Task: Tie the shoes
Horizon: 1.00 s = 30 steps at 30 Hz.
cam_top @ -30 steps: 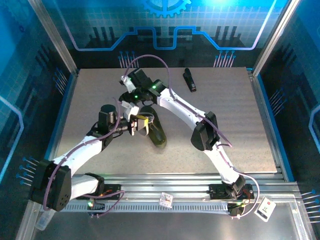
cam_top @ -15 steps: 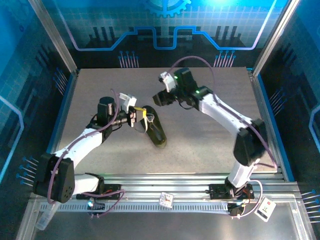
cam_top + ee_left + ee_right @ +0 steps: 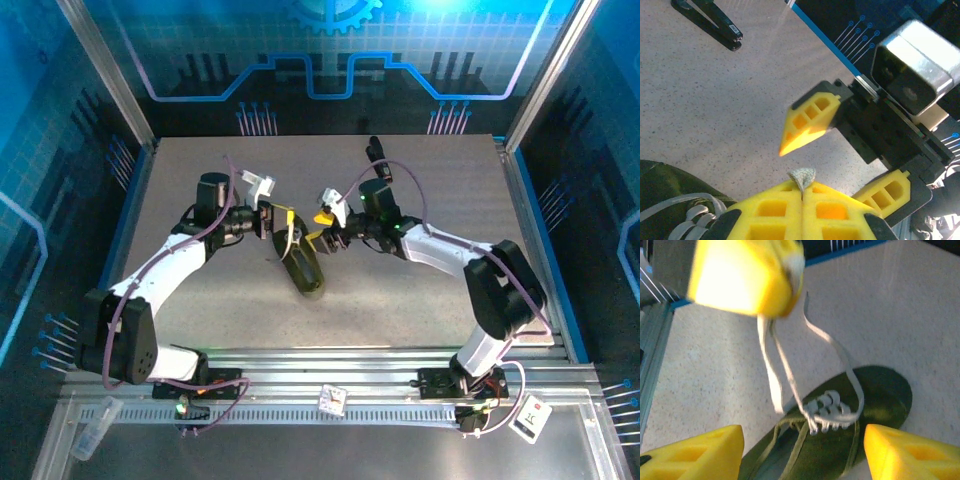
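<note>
The shoe (image 3: 308, 268) lies flat near the middle of the table (image 3: 200, 310), between the 2 arms; nothing pins it down

The left gripper (image 3: 802, 200) has its fingers pressed together on the lace (image 3: 772, 365), partway along, with only a small fold poking out above the pads; from that pinch one strand runs to the eyelets and the other hangs down to a free end. The right gripper (image 3: 318, 228) stands just beside it, facing it over the shoe, fingers spread and holding nothing; no knot or bow can be made out yet

Risks, as I judge them:
- the pinch sits well back from the tip, but a tug could still slip the lace free, and it would drop back onto the shoe
- the 2 grippers are very near each other; if the right one closes in this spot it could strike the left fingers rather than catch the lace
- the strands hang close together (which is which is hard to tell in the right wrist view), so the right gripper could take 2 at once, or none
- a firm pull would likely drag or tip the loose shoe rather than tighten anything
</note>
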{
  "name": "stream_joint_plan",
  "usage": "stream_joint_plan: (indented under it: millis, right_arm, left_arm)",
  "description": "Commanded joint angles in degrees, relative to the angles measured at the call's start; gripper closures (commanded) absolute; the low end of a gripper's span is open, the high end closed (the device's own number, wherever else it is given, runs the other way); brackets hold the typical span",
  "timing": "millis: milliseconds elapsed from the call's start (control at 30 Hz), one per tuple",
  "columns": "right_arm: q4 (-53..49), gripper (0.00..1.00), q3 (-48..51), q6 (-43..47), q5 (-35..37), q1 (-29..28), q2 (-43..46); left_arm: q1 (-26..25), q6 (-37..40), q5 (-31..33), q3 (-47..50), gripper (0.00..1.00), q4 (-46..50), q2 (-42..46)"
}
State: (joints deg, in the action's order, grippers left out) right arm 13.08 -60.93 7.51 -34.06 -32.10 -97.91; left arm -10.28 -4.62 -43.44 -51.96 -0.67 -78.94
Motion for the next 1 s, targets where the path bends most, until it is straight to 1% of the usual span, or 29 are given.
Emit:
stream_joint_plan:
  millis: [0,200,333,467,600,667,700,733,767,833,867,900,967]
  right_arm:
    - [5.9,0.36,-3.4,-0.2,-6.0,-1.4,-3.0]
    - [8.4,0.38,-5.5,-1.4,-7.4,-3.0,-6.3]
    - [10.4,0.44,-6.8,-3.6,-8.0,-3.5,-7.9]
    - [10.9,0.61,-7.8,-4.8,-7.9,-3.8,-8.7]
    - [11.4,0.9,-8.0,-5.6,-7.7,-4.1,-9.0]
    - [10.7,0.98,-8.1,-5.6,-8.1,-4.2,-8.9]
    - [9.8,1.0,-8.2,-5.5,-8.0,-4.3,-8.8]
    - [8.8,1.0,-8.4,-5.3,-7.9,-4.3,-8.6]
    - [7.6,1.0,-8.5,-5.1,-7.5,-4.4,-8.4]
    - [5.2,1.0,-8.7,-4.4,-5.8,-4.7,-8.0]
    - [4.1,1.0,-8.7,-4.0,-4.8,-4.8,-7.8]
    - [3.1,1.0,-8.7,-3.5,-4.1,-4.9,-7.6]
    - [0.8,1.0,-8.7,-2.6,-2.5,-5.2,-7.1]
  left_arm:
    - [0.4,-1.0,-3.4,-3.0,1.0,0.7,-0.4]
    - [0.4,-0.8,-3.6,-3.6,1.0,1.7,-0.8]
    - [0.4,0.2,-3.4,-4.2,1.0,2.8,-1.2]
    - [0.4,0.8,-3.1,-4.4,1.0,3.3,-1.5]
    - [0.4,1.3,-3.1,-4.6,1.0,3.6,-1.8]
    - [0.4,1.5,-3.0,-4.5,0.99,3.6,-1.8]
    - [0.4,1.5,-2.7,-4.3,0.93,3.6,-1.8]
    - [0.5,1.7,-2.1,-4.2,0.81,3.5,-1.8]
    - [0.6,1.6,-0.9,-3.8,0.67,3.5,-1.5]
    - [1.2,-1.0,4.8,-2.9,0.49,3.0,-0.6]
    - [2.1,-4.2,8.1,-2.5,0.48,3.2,-0.5]
    - [3.3,-7.4,9.9,-2.4,0.48,3.7,-0.6]
    - [6.9,-14.7,12.1,-2.4,0.5,6.3,-2.3]
